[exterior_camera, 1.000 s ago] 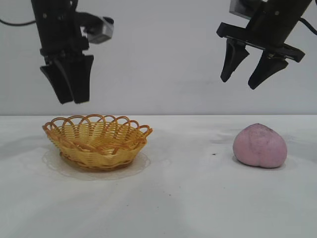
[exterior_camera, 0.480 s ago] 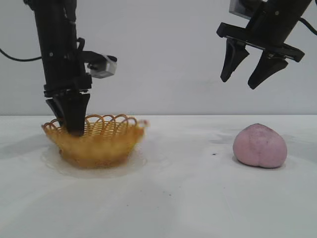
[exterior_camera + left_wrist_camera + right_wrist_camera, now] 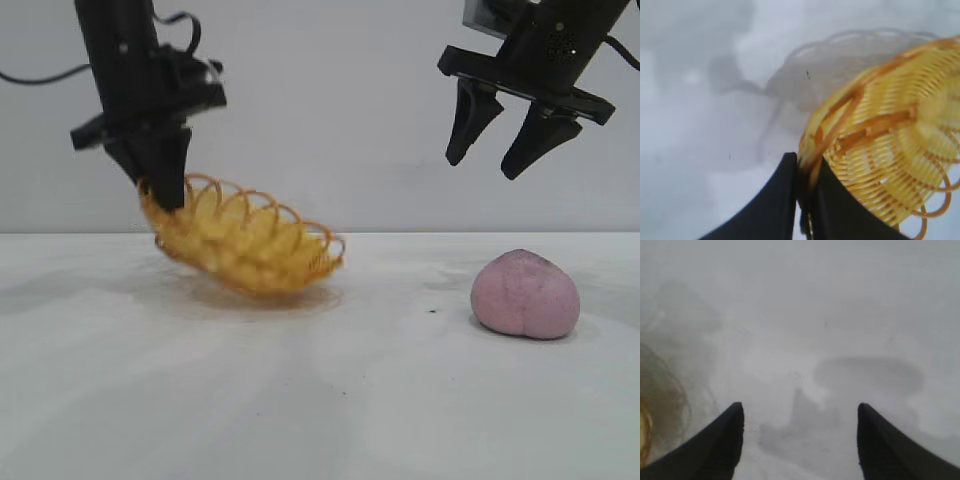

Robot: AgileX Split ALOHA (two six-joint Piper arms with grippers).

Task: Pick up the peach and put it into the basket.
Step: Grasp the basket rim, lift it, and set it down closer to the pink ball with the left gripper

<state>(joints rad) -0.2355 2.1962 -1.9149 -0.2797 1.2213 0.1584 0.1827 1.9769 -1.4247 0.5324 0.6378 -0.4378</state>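
The yellow wicker basket [image 3: 248,242] hangs tilted, its left rim lifted and its right side low near the table. My left gripper [image 3: 163,192] is shut on that left rim; the left wrist view shows the rim pinched in the gripper [image 3: 805,167] with the basket's weave [image 3: 890,145] beside it. The pink-mauve peach [image 3: 525,294] rests on the white table at the right. My right gripper [image 3: 492,160] is open and empty, high above and slightly left of the peach. The peach does not show in the right wrist view, where the gripper [image 3: 800,412] hangs over bare table.
The white table [image 3: 320,400] extends across the front. A small dark speck [image 3: 432,311] lies left of the peach. A blurred yellow edge of the basket [image 3: 645,435] shows at the side of the right wrist view.
My left gripper came down onto the basket's left rim, shut on it, then lifted and carried it to the right, tilting it. The right arm and the peach have not moved.
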